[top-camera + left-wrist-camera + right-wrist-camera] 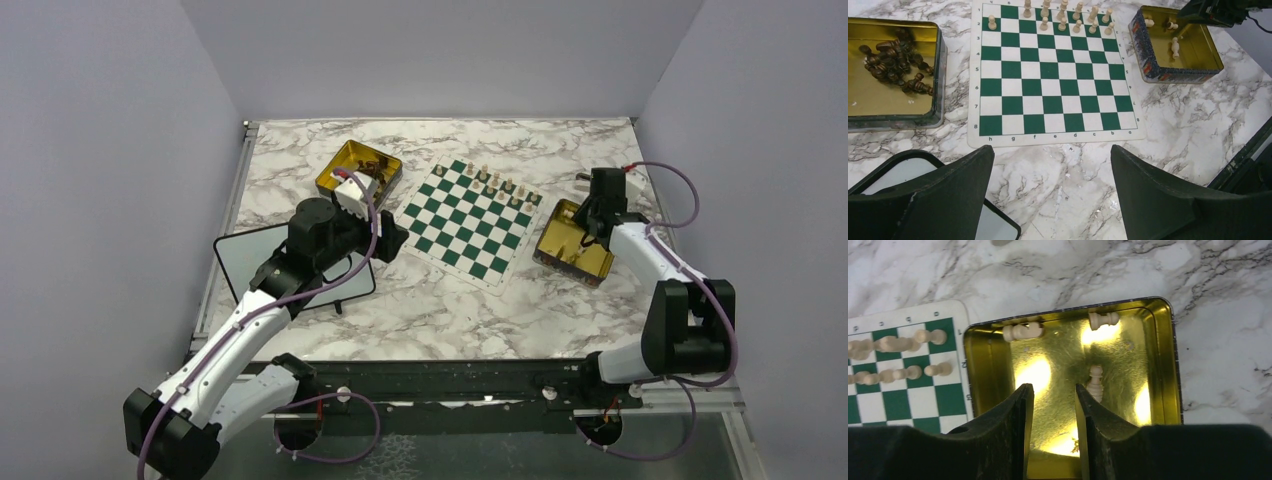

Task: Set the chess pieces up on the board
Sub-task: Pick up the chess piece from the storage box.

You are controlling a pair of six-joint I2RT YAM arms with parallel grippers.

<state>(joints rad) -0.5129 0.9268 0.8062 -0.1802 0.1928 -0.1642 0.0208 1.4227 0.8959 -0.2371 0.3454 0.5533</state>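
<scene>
Two gold tins are flanking the board (1053, 85), which is lying toward the far edge of the bench (440, 310). The left tin (893, 107) is holding a heap of dark pieces (890, 62), too tangled to count. The right tin (1153, 365) is holding three loose pale pieces (1095, 382). Roughly a dozen pale pieces (1062, 23) are standing along the board edge facing the far right corner. The left gripper (1052, 150) is hovering with its jaws spread wide and empty. The right gripper (1054, 390) is hanging over the right tin with its jaws partly apart, pinching nothing. The top and left wrist views are showing both arms.
</scene>
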